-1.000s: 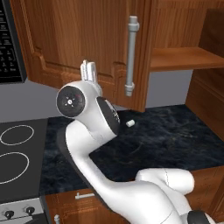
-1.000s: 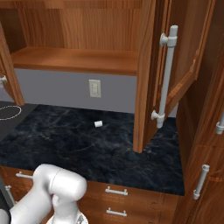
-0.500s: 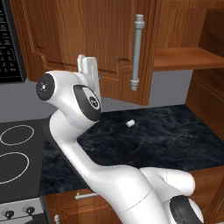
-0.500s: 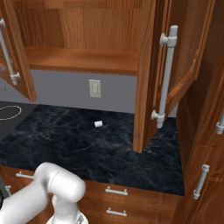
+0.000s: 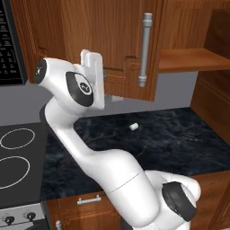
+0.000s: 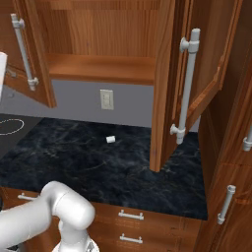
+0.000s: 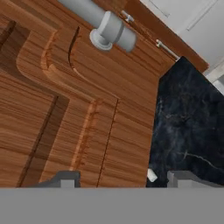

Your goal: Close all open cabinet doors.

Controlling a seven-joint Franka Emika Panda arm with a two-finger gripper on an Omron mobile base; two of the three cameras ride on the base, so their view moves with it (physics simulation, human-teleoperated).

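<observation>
The left cabinet door (image 5: 108, 45) is being pushed shut by the gripper (image 7: 118, 178), jaws apart; more pushing is needed.

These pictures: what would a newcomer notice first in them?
First, the white arm reaching up with its gripper close against the left cabinet door, which hangs open over the black counter. Second, the right cabinet door, also open, showing its edge and long grey handle. A small white object lies on the counter.
</observation>
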